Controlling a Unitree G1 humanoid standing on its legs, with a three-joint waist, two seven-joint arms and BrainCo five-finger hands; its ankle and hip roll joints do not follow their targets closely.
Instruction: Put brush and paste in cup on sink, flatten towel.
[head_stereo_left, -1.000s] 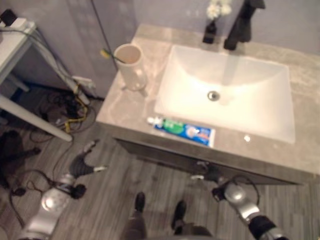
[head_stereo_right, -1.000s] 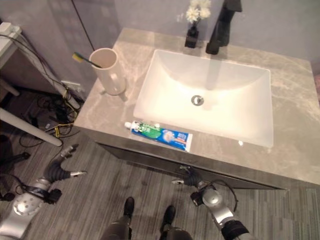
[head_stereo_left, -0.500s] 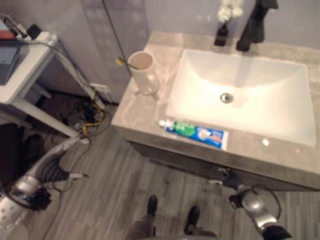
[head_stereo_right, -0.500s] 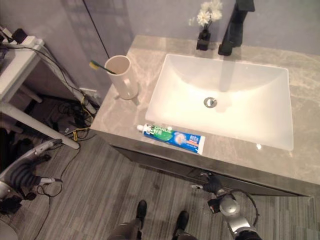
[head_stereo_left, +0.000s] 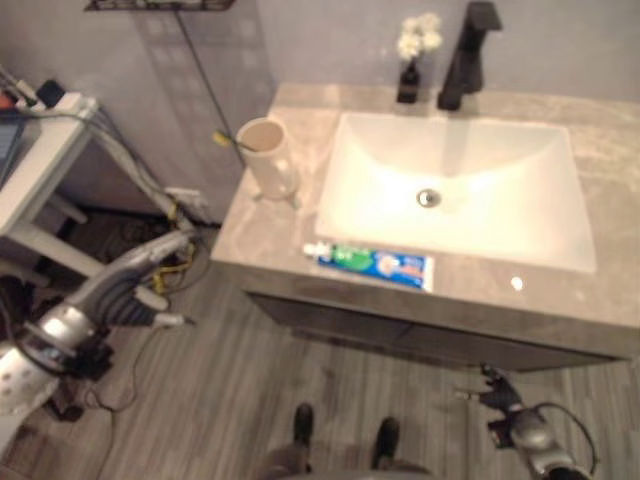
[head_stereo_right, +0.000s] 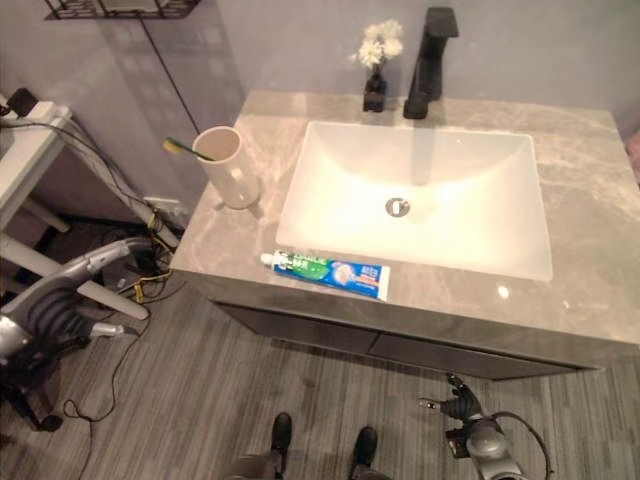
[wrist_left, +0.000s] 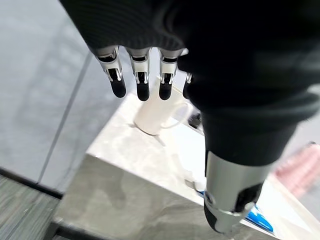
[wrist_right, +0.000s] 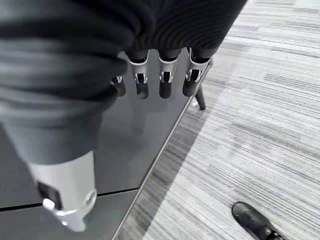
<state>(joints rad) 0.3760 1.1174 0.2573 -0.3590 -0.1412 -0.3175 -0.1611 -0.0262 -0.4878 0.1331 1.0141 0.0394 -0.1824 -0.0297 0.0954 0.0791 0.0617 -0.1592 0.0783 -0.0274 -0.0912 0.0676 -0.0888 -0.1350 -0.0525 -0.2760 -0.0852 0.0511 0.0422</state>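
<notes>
A cream cup stands on the grey counter left of the basin, and a green-and-yellow toothbrush sticks out of it. The blue-and-green toothpaste tube lies flat along the counter's front edge. My left hand hangs open off the counter's left front corner, above its top; past its straight fingers the left wrist view shows the cup. My right hand is low in front of the dark cabinet, its fingers straight and holding nothing.
A white basin fills the counter's middle, with a black faucet and a small vase of white flowers behind it. A white table and loose cables crowd the floor at the left.
The whole view has shifted. My left hand has risen closer to the counter's left front corner. My right hand now sits lower, farther from the cabinet front. Cup and toothpaste stay put.
</notes>
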